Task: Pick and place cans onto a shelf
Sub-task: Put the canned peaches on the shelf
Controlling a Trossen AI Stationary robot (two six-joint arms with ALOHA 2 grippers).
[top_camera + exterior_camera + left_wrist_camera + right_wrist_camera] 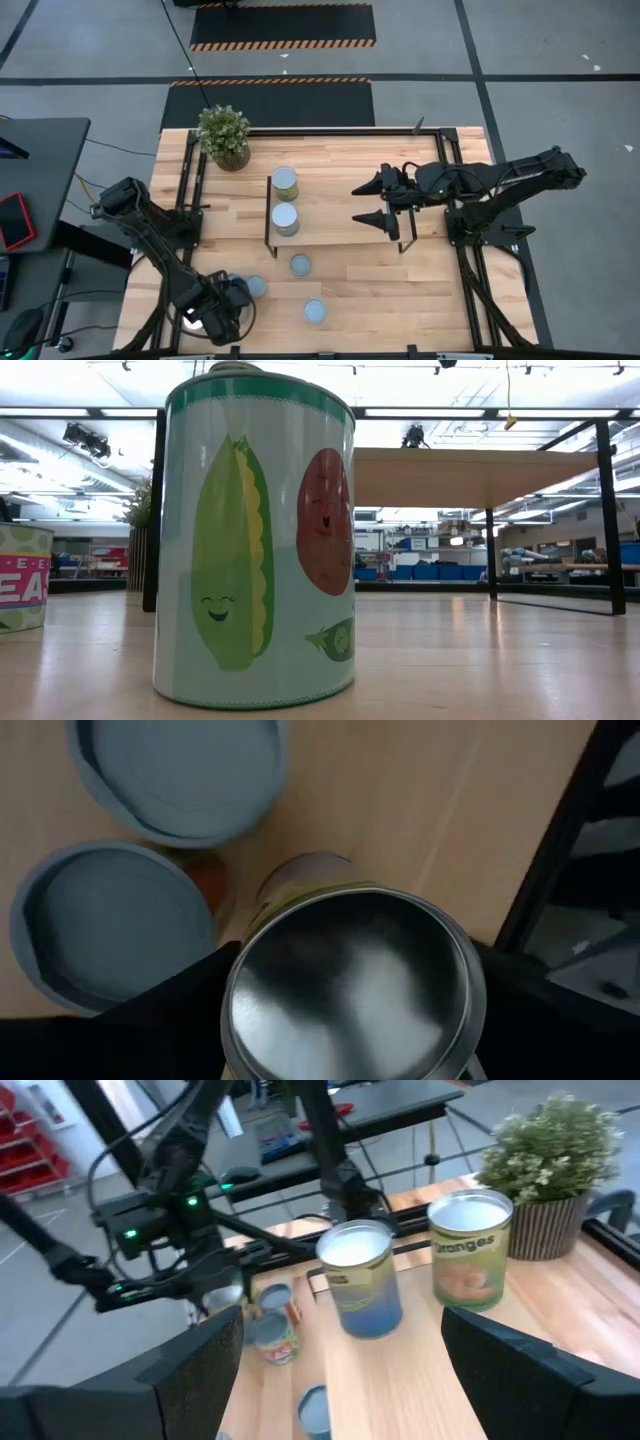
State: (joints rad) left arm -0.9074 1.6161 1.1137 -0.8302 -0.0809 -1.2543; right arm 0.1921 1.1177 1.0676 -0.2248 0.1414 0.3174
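Observation:
Two cans point(285, 183) point(285, 218) stand upright on the shelf point(330, 205), near its left end. More cans stand on the table in front of it point(300, 264) point(314, 311) point(255, 286). My left gripper point(212, 318) is at the table's near left corner, pointing down, shut on a can with a shiny metal top point(350, 990). Beside that can are two cans with bluish-grey tops point(180, 770) point(110, 920). My right gripper point(365, 203) hangs open above the shelf's right half, nothing between its fingers point(342, 1325). My left gripper has the shiny-topped can between its two fingers, one finger point(195, 1005) against the rim on one side and the other point(510, 1000) on the opposite side, at the can's top end point(240, 970). The fingers come from above, pointing down. The can is upright; its foot is hidden.
A potted plant point(223, 135) stands at the far left of the table, behind the shelf's black rod frame point(270, 210). In the low view one large can point(255, 540) fills the foreground, with another point(20, 575) at the left. Bare wood lies right of the loose cans.

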